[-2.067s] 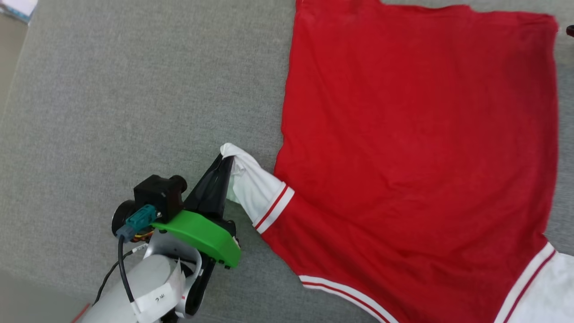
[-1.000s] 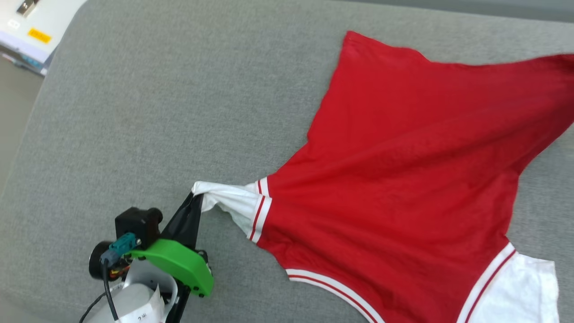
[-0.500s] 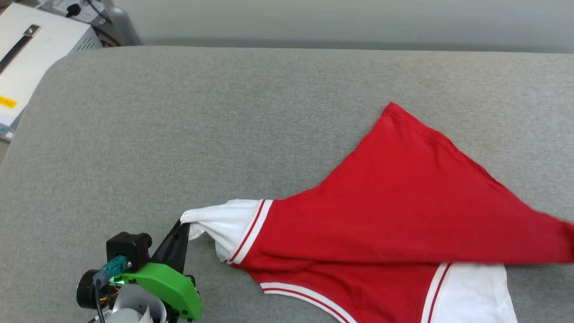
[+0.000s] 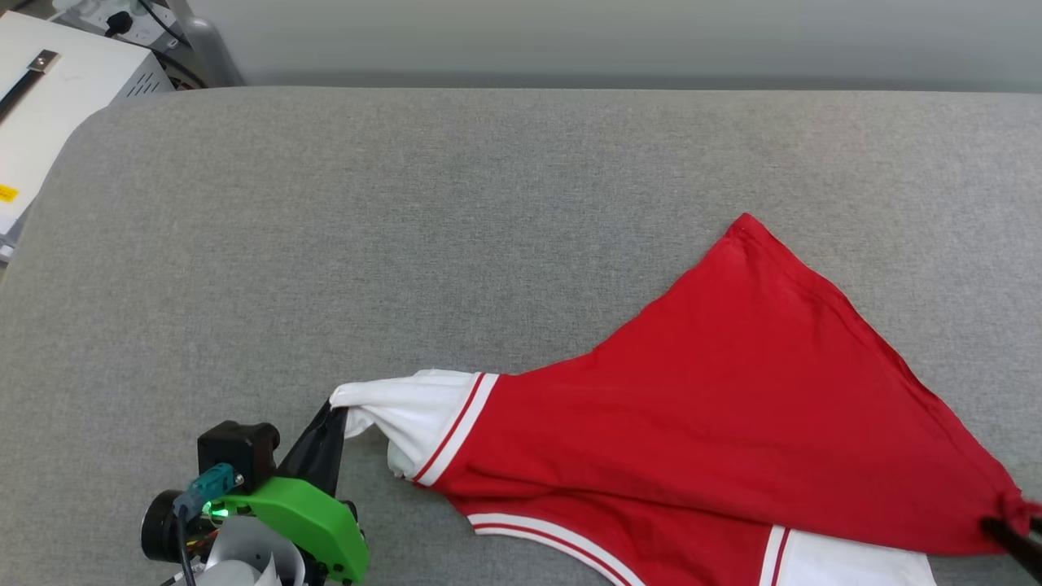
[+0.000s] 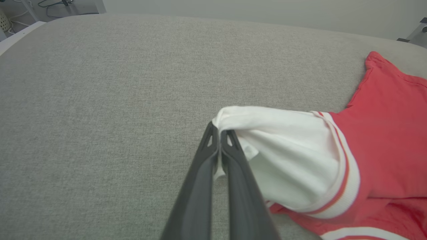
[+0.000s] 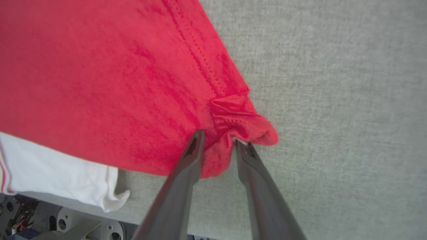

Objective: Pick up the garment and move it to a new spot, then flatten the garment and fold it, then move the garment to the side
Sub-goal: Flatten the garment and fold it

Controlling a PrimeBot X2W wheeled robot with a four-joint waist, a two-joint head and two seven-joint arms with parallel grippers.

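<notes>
The garment (image 4: 733, 407), red with white striped-trim sleeves, lies on the grey padded surface (image 4: 407, 244), its hem folded diagonally over toward the near right. My left gripper (image 4: 338, 409) at the lower left is shut on the tip of a white sleeve (image 5: 283, 150), pinched between its fingers (image 5: 218, 130). At the right edge, my right gripper (image 4: 1012, 527) sits at the bunched red hem corner. In the right wrist view that gripper (image 6: 218, 137) stands open, with the crumpled corner of the garment (image 6: 100, 83) lying between its parted fingertips.
A white box (image 4: 49, 98) with cables behind it stands off the surface's far left corner. A pale wall runs along the back edge. Bare grey surface stretches left and behind the garment. Part of the robot's base (image 6: 66, 226) shows below the near edge.
The right gripper has brought the red hem corner down to the near right and its fingers have parted. The left gripper keeps its hold on the sleeve. The head camera tilted upward earlier.
</notes>
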